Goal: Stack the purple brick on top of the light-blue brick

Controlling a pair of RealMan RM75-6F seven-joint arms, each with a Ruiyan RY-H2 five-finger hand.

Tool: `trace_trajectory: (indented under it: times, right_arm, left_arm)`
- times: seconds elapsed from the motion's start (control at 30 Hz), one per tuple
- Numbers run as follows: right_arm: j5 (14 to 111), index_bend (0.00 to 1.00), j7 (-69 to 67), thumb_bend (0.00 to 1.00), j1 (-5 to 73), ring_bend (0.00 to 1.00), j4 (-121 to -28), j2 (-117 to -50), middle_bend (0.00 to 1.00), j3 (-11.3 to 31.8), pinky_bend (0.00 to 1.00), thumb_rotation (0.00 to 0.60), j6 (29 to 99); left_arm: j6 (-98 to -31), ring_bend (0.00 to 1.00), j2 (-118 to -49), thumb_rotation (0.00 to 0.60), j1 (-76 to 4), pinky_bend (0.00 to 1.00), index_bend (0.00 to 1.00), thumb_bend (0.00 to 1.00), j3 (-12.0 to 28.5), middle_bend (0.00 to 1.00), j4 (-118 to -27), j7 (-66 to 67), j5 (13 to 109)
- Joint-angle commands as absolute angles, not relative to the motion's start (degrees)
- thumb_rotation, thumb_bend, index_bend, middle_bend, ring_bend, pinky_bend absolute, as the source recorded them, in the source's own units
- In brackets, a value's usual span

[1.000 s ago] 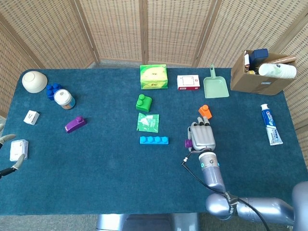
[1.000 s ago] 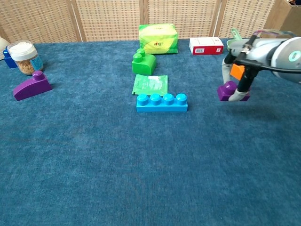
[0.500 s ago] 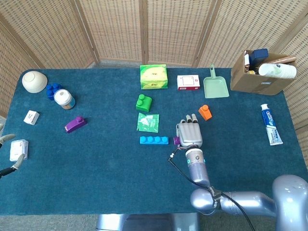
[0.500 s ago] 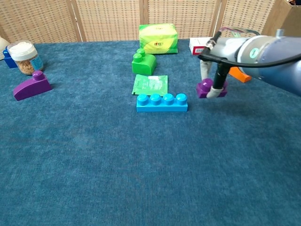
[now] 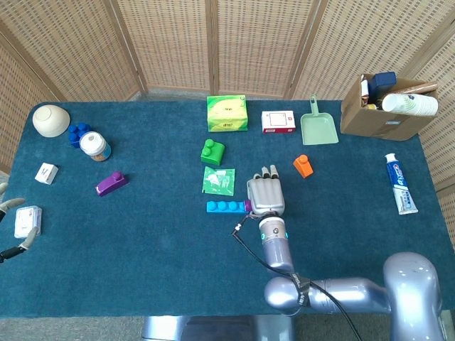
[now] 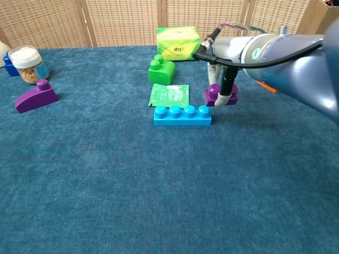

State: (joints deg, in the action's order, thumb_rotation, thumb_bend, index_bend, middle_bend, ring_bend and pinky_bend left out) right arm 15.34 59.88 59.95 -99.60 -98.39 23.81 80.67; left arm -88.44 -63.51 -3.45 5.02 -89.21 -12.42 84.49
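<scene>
My right hand [image 5: 266, 195] [image 6: 235, 50] pinches a small purple brick [image 6: 216, 95], which hangs just above the table by the right end of the light-blue brick [image 6: 183, 115]. From the head view only a sliver of that purple brick [image 5: 248, 207] shows at the hand's left edge, touching or nearly touching the right end of the light-blue brick [image 5: 226, 207]. The light-blue brick lies flat with its studs up. At the table's far left edge my left hand [image 5: 13, 227] shows only partly, fingers apart and holding nothing.
A second, sloped purple brick [image 5: 111, 183] lies far left. A green packet [image 5: 218, 180] and a green brick [image 5: 212, 151] lie just behind the light-blue brick. An orange brick [image 5: 303, 165], a green box [image 5: 227, 113], a dustpan [image 5: 318, 126] and a cardboard box [image 5: 384, 106] stand further back.
My right hand has carried the purple brick leftward, from well right of the light-blue brick to its right end. The left hand has not moved.
</scene>
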Motion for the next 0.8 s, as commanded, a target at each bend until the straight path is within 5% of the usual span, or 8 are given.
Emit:
trace_trajectory:
  times: [0.03,0.8]
  right_arm:
    - [14.67,0.58,60.78,0.18,61.0,0.1,-98.9,-99.45,0.3,24.36,0.07,0.6,81.36]
    - [11.03,0.57,65.44,0.17,66.5,0.1,-90.23,-106.87,0.3,27.32,0.08,0.6,82.35]
  left_arm:
    - [-88.2,0.0,-63.66,0.331,-3.6,0.0,0.26,0.38,4.98,0.02,-89.01,-12.61,84.58]
    - [-86.99,0.0,-64.23,0.327,-4.22,0.0,0.26,0.38,4.97,0.02,-87.59,-13.91,84.4]
